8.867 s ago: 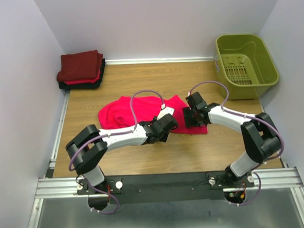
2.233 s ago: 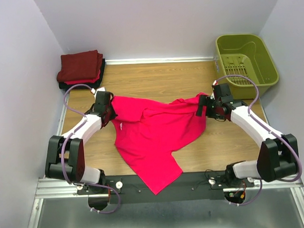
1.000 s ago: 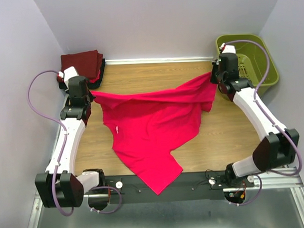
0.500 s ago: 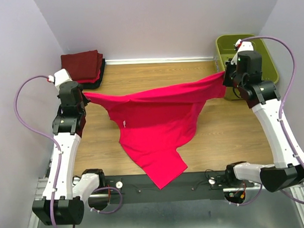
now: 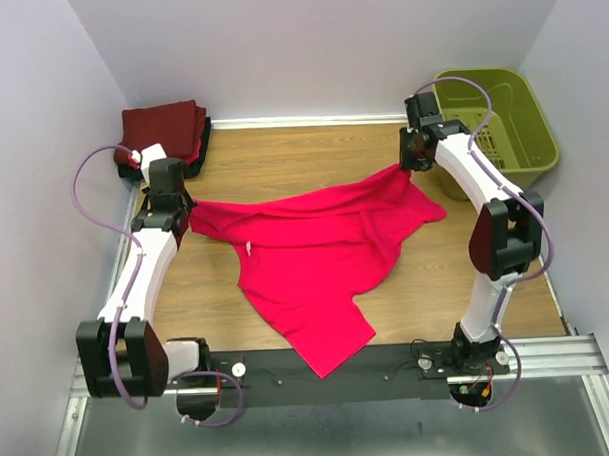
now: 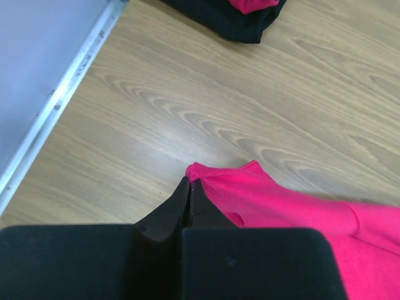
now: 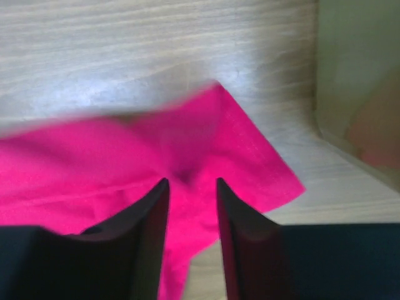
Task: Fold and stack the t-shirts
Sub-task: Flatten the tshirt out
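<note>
A bright pink-red t-shirt [image 5: 315, 248] lies spread across the wooden table, its lower end hanging over the near edge. My left gripper [image 5: 177, 204] is raised at the shirt's left corner; in the left wrist view its jaws [image 6: 189, 182] are shut, pinching the edge of that pink-red cloth [image 6: 281, 206]. Over the right corner stands my right gripper [image 5: 410, 159]. Its wrist view shows it [image 7: 192, 182] open, with the cloth [image 7: 187, 144] loose at the gap. A stack of folded t-shirts [image 5: 161, 138], dark maroon over red and black, sits at the back left.
An olive-green plastic basket [image 5: 496, 121] stands at the back right, its wall [image 7: 356, 87] close to my right gripper. The black bottom shirt of the stack [image 6: 244, 22] lies just beyond my left gripper. Walls enclose the table on three sides.
The right gripper has opened and let go of the shirt's right corner, moving in from the basket. Both arms came down, and the stretched shirt now partly rests on the table.
</note>
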You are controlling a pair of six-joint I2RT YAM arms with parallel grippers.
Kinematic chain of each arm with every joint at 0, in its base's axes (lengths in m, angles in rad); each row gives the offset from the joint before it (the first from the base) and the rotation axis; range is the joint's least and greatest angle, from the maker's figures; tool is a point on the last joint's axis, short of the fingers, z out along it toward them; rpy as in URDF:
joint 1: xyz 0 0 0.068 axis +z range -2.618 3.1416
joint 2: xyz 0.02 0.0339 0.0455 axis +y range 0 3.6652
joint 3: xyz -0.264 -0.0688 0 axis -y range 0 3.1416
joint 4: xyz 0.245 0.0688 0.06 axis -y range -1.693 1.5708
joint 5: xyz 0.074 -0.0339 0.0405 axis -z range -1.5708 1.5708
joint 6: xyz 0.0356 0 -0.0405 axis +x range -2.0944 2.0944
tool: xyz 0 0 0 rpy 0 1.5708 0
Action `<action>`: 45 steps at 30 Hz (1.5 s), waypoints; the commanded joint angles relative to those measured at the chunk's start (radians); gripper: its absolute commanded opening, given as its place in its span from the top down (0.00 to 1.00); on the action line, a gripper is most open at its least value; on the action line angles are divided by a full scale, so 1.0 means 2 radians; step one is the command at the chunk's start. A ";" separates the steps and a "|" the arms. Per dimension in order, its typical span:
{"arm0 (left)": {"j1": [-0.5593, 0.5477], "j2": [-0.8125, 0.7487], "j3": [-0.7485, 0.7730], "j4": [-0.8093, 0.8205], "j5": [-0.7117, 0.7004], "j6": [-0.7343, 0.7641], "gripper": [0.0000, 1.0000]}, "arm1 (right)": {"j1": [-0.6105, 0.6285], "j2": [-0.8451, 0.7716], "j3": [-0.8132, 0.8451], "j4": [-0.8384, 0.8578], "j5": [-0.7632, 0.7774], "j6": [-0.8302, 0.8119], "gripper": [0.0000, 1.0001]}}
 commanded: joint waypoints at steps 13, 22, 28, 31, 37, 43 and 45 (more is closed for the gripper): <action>0.003 0.038 -0.060 0.105 0.029 -0.015 1.00 | -0.004 -0.061 -0.217 0.199 -0.085 0.079 0.39; 0.003 0.023 -0.104 0.127 0.039 -0.015 1.00 | -0.006 -0.016 -0.245 0.253 -0.089 0.081 0.48; 0.003 0.024 -0.111 0.137 0.038 -0.011 1.00 | -0.006 0.005 -0.237 0.263 -0.078 0.076 0.53; 0.003 0.023 -0.112 0.139 0.039 -0.011 1.00 | -0.006 0.016 -0.234 0.264 -0.068 0.073 0.53; 0.003 0.024 -0.111 0.140 0.041 -0.011 1.00 | -0.006 0.025 -0.243 0.263 -0.045 0.067 0.51; 0.003 0.025 -0.110 0.141 0.042 -0.011 1.00 | -0.006 0.021 -0.259 0.266 -0.043 0.054 0.48; 0.003 0.026 -0.110 0.143 0.043 -0.012 1.00 | -0.006 0.023 -0.262 0.270 -0.052 0.047 0.48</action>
